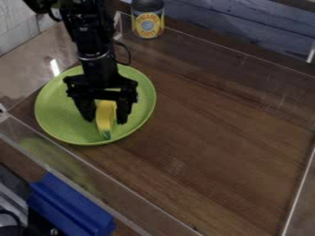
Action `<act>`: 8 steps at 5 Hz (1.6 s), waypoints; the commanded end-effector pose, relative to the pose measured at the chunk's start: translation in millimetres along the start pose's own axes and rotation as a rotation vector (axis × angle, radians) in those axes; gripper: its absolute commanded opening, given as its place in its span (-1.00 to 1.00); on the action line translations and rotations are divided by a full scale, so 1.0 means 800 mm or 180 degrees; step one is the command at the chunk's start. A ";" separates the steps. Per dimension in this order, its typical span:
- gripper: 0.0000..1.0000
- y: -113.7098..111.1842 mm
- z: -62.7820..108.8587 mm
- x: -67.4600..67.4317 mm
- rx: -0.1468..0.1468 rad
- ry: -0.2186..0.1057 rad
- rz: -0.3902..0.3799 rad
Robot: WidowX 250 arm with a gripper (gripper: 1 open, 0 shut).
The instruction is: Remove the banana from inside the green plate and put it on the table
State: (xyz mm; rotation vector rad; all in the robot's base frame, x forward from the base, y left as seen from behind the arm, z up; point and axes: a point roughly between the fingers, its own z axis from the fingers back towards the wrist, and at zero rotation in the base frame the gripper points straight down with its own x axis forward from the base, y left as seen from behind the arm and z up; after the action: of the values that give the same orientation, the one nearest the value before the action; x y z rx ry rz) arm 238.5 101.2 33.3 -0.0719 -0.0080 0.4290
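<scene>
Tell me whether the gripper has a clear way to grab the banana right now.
Probably yes: the gripper hangs open directly over the banana in the green plate, fingers on both sides, nothing between.

Looks like a robot lab test bench, not anyone's kitchen.

The wood-grain table (234, 129) is boxed in by clear acrylic walls (74, 171), and a black robot arm (87, 37) is mounted over it. The props are toy-like: a lime-green plate (55, 115) and a small jar (147, 23) by the back wall, with a blue block (62, 207) sitting outside the enclosure. Behind it there's whitish plank paneling (246, 18).
</scene>
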 end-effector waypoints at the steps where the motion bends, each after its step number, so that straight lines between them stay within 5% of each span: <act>1: 1.00 0.000 0.014 0.009 -0.0045 -0.0143 0.0038; 2: 1.00 0.001 0.016 0.011 -0.0058 -0.0144 0.0033; 3: -1.00 0.001 0.011 0.012 -0.0054 -0.0126 0.0047; 8: -1.00 -0.026 0.049 0.004 -0.0061 -0.0140 -0.0236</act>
State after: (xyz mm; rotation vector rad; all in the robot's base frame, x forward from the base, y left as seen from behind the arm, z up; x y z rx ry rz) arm 239.4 83.3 57.4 -0.0971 0.0110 0.3643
